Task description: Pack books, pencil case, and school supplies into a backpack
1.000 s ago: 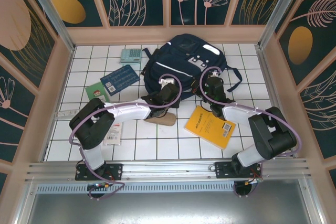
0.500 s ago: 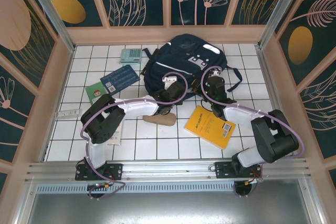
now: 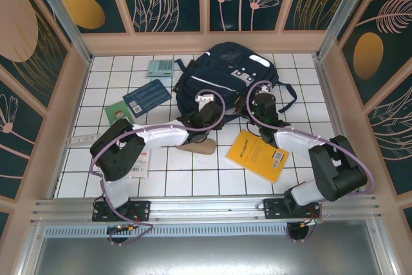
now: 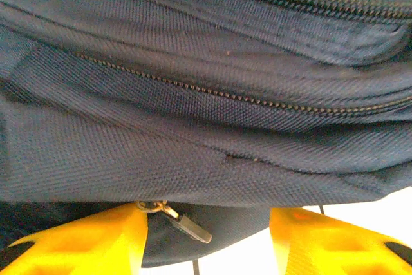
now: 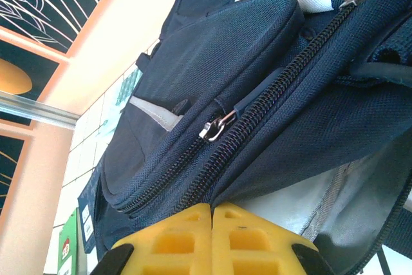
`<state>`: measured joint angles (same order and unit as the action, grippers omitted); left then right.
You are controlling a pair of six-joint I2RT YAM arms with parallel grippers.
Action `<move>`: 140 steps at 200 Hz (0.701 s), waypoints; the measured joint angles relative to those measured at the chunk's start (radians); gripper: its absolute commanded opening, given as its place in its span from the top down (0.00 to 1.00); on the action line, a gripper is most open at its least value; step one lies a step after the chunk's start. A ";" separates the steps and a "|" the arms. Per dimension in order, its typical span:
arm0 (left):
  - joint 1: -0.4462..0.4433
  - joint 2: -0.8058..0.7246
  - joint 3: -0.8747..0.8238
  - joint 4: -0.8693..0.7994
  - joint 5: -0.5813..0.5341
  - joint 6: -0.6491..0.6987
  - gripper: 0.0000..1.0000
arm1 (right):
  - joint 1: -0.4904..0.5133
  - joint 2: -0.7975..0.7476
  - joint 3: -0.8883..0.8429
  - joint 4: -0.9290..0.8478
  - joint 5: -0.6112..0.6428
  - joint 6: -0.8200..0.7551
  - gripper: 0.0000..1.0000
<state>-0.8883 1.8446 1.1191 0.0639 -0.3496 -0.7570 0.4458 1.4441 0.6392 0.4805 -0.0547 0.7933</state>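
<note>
Top view: backpack (image 3: 225, 78) lies at the far centre of the tiled tabletop (image 3: 193, 178), with both arms reaching to its near edge.

- Left pincer (image 3: 206, 111) is at the near-left edge of the backpack. In the wrist view the pincer (image 4: 206, 243) is wide open, with one yellow finger (image 4: 84, 236) at each lower corner and navy fabric with two zip lines across the field ahead. A brass zip pull (image 4: 175, 216) hangs just beside the left-hand finger, not gripped.
- Right pincer (image 3: 260, 104) is at the near-right edge of the backpack. In the wrist view the pincer (image 5: 211, 214) is closed tight, and the tips meet at the lip of the main opening. The fabric looks nipped between them. Grey lining (image 5: 335, 191) shows inside the gap to the right, and a silver zip pull (image 5: 212, 128) sits on the pocket above.

Items on the tabletop, outside the backpack:
- Yellow book (image 3: 259, 154) is near right, just beside the right forearm.
- Pencil case (image 3: 196, 147) is near centre, partly under the left arm.
- Blue book (image 3: 147, 98) is left of the backpack, with the green book (image 3: 117, 113) touching its near-left corner.
- Calculator (image 3: 159, 67) is far left, close to the backpack's strap.
- White packet (image 3: 138, 167) is near left, partly under the left arm.
</note>
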 measured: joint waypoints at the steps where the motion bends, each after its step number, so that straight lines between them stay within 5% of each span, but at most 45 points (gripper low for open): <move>1: 0.000 0.000 0.000 0.000 0.000 0.000 0.47 | 0.000 0.000 0.000 0.000 0.000 0.000 1.00; 40: 0.000 0.003 0.004 0.000 -0.012 -0.004 0.56 | -0.001 -0.015 0.002 -0.008 0.000 -0.003 1.00; 107: -0.001 0.074 0.053 -0.031 -0.045 -0.005 0.56 | -0.001 -0.024 0.002 -0.022 -0.007 -0.003 1.00; 140: 0.000 0.098 0.079 -0.064 -0.063 -0.010 0.73 | -0.001 -0.026 0.002 -0.022 -0.006 -0.003 1.00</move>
<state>-0.8886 1.9427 1.1984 -0.0002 -0.4122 -0.7670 0.4446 1.4181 0.6411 0.4583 -0.0608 0.7906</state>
